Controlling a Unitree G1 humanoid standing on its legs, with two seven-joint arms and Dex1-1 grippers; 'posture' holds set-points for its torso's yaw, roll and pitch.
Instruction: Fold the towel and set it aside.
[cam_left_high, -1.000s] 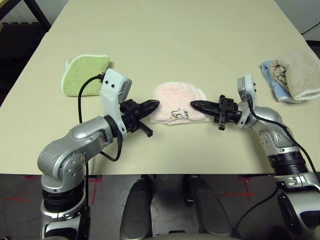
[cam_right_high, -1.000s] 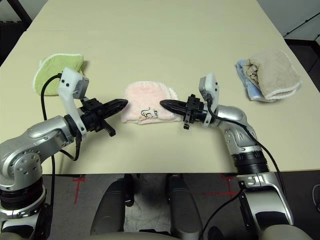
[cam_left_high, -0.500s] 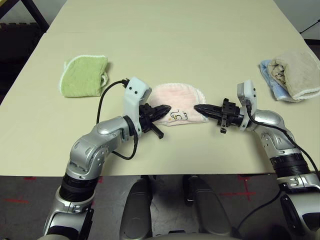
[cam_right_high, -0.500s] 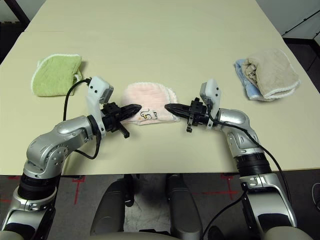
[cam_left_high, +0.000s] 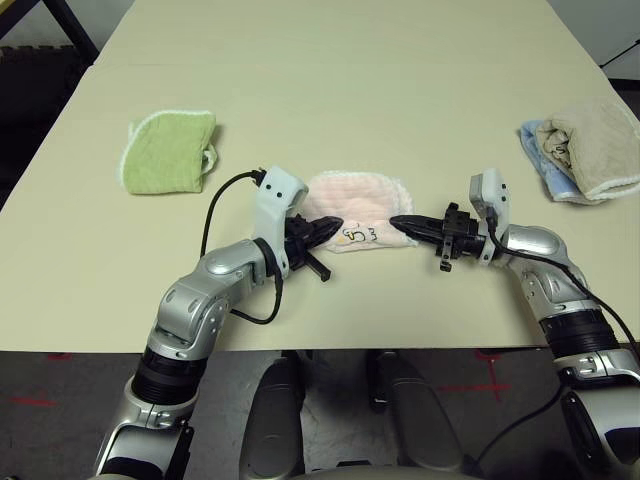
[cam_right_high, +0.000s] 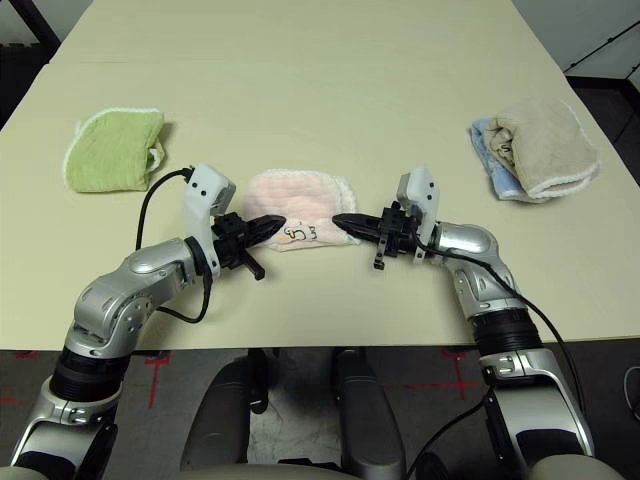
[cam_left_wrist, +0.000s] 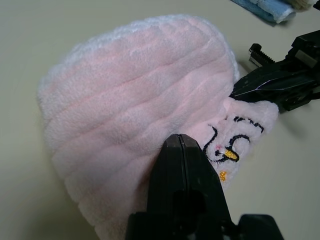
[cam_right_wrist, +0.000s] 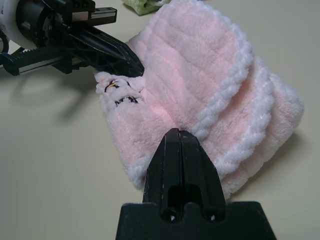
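Towel (cam_left_high: 357, 212): folded, table (cam_left_high: 330, 90) centre. Left gripper (cam_left_high: 325, 228) at its 8 o'clock, right gripper (cam_left_high: 402, 224) at 4 o'clock; both closed, pressing edges. Folding apparently done; next: set aside.

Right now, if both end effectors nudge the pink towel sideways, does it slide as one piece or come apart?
Probably floppy: the towel is soft terry in loose stacked layers, so a push likely bunches it. The layers look unfastened and may shift apart. It looks light, and should drag rather than roll.
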